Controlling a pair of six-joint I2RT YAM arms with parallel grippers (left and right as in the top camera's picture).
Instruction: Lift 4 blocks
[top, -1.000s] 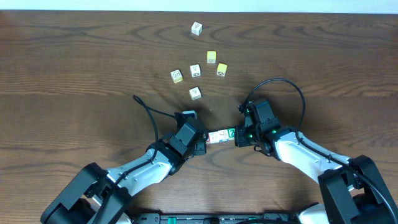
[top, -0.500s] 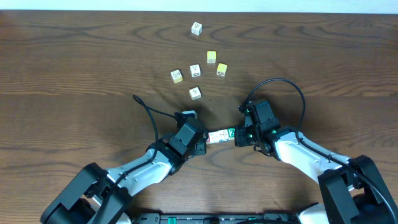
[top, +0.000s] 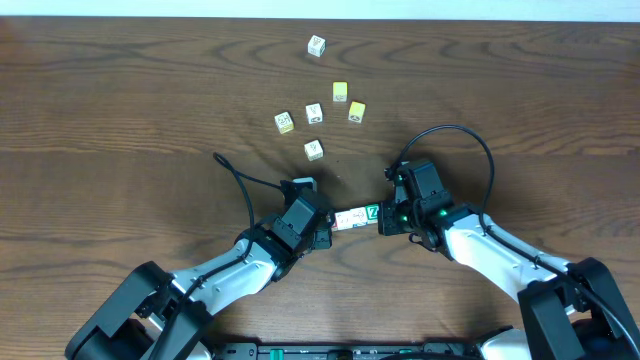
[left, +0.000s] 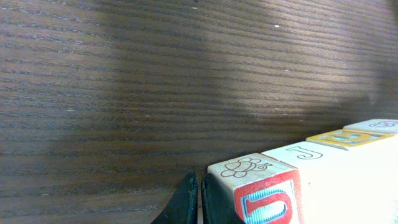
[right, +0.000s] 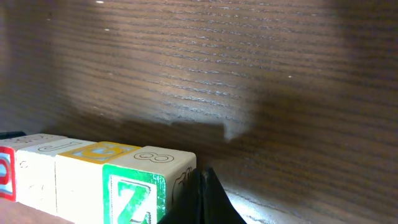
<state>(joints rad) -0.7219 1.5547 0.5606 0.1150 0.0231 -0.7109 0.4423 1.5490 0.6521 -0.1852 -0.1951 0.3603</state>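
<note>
- Clamping is end to end: the left pincer (top: 325, 226) and right pincer (top: 383, 216), each with its fingers closed together, press on opposite ends of the row of four blocks (top: 356, 216). Neither has a block between its fingers.
- The row sits well in from the desk's (top: 120, 120) near edge, about midway along it.
- The cubes are probably light, rigid and smooth-faced. Only end pressure holds them, so the row may buckle at its joints.
- Apply force squarely to the red-faced block (left: 267, 194) and green Z block (right: 134, 194).
- Loose cubes (top: 314, 150) lie well apart, towards the far edge.
</note>
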